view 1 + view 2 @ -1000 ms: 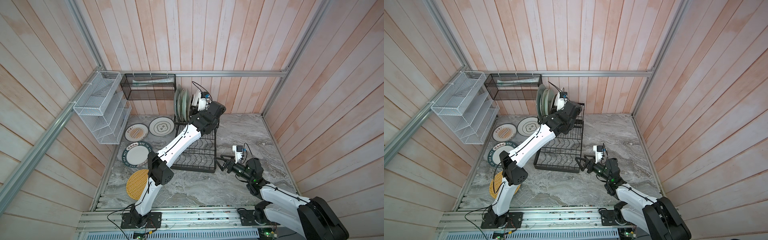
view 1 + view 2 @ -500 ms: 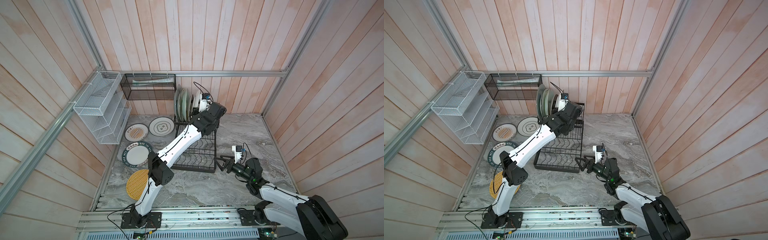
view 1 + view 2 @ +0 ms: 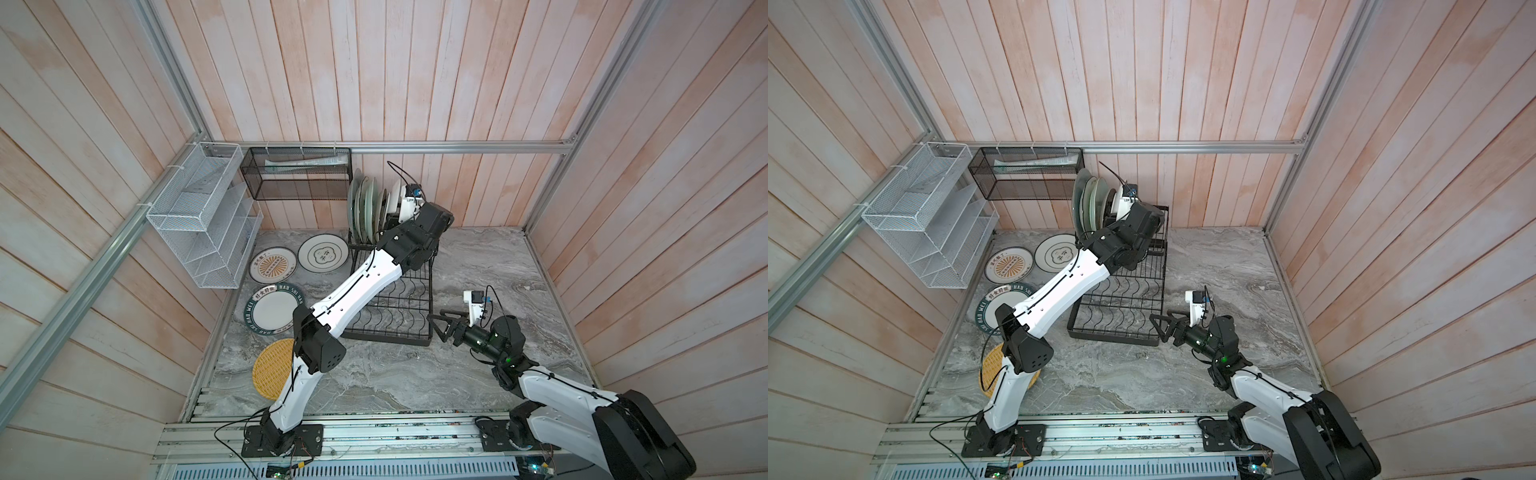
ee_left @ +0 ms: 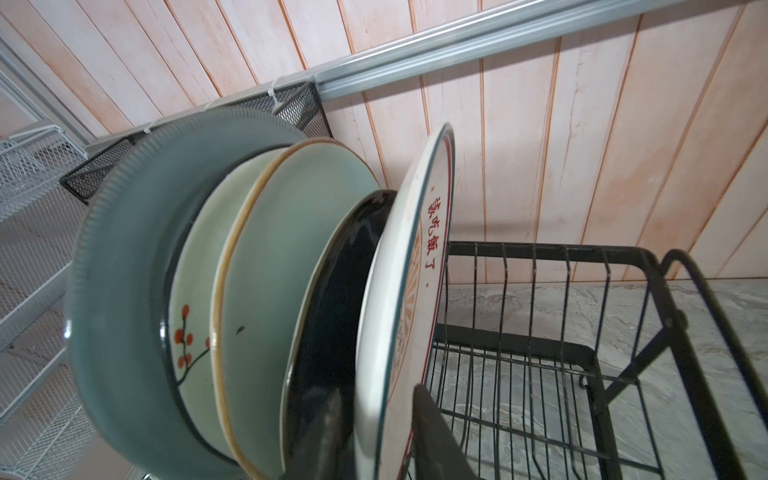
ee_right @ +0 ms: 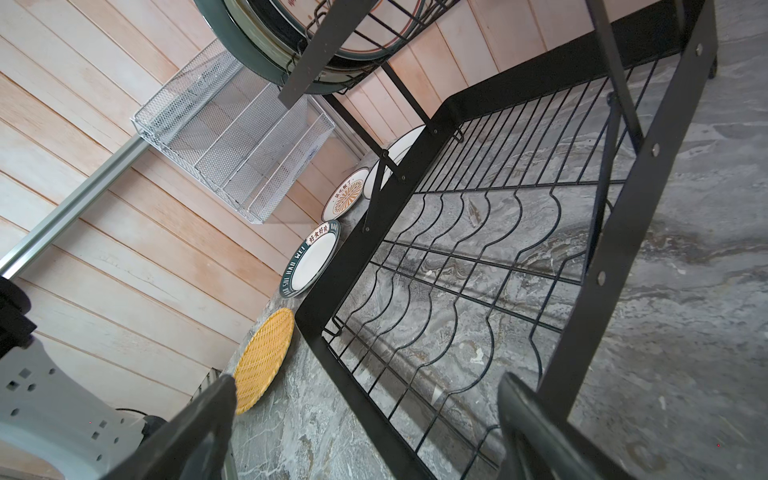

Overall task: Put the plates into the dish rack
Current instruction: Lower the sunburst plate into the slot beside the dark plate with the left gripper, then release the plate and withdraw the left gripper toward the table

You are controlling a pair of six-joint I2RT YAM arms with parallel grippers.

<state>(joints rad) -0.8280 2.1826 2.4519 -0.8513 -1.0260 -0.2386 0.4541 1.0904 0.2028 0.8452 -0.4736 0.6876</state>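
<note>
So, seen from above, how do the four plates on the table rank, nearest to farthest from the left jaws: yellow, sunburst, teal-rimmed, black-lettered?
1. Black-lettered plate, right beside the dish rack.
2. Sunburst plate, next over, toward the side wall.
3. Teal-rimmed plate, further forward along that wall.
4. Yellow ribbed plate, frontmost of the row.

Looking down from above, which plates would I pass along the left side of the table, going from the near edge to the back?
Yellow plate → white plate with dark lettered rim → sunburst plate.
</note>
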